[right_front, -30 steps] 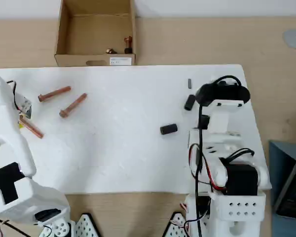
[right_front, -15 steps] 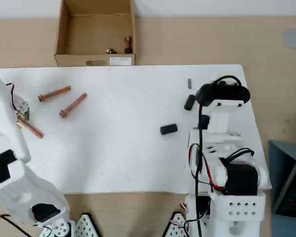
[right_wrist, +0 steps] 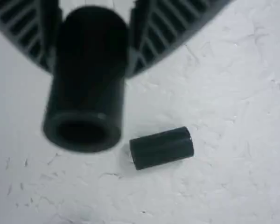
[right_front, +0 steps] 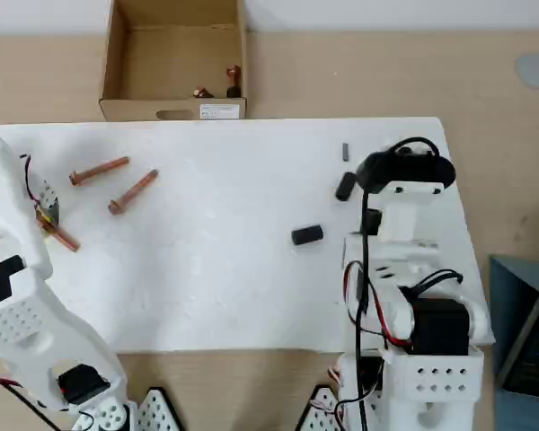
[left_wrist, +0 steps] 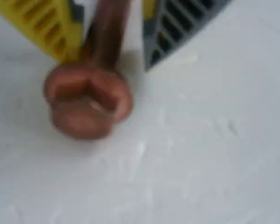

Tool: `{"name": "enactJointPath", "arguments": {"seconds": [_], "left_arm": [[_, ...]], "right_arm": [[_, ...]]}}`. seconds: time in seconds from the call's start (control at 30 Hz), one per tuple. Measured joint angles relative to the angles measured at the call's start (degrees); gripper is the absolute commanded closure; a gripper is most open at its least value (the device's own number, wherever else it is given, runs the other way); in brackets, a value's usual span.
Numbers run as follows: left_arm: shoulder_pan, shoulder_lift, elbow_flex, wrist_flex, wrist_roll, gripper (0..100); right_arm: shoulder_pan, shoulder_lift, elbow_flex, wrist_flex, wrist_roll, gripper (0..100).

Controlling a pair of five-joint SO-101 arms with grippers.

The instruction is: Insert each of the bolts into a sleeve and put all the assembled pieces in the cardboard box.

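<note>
Evidently stiff, smooth and light, the copper-coloured bolt (left_wrist: 88,100) suits a mid-shank hold, and the left gripper (left_wrist: 111,42) is open around its shank by the white mat's (right_front: 234,287) edge. The right gripper (right_wrist: 91,42) clamps a rigid black sleeve (right_wrist: 86,93), with a loose sleeve (right_wrist: 161,148) lying near. The cardboard box (right_front: 108,63) carries a white label (right_front: 219,110) too small to read.

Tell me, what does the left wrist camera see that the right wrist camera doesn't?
Left wrist view: a copper-coloured metal bolt, its head toward the camera, at the left gripper. Right wrist view: a black tube-shaped sleeve clamped in the right gripper, its open end facing the camera, and a second black sleeve lying on its side nearby, apart from the first. Both share the white foam sheet underneath.
</note>
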Motion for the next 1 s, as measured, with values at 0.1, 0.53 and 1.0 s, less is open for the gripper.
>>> {"name": "enactJointPath", "arguments": {"seconds": [0.1,0.53,1.0], "left_arm": [[0.0,0.2,-0.4,0.0,0.1,100],[0.0,-1.8,-8.6,12.9,-2.8,100],[13.5,-32.7,-12.0,22.2,-8.6,100]], "right_arm": [[0.0,0.0,0.0,0.0,0.0,98.9],[0.0,0.0,0.0,0.0,0.0,98.9],[0.0,0.0,-2.9,0.4,0.0,98.9]]}}
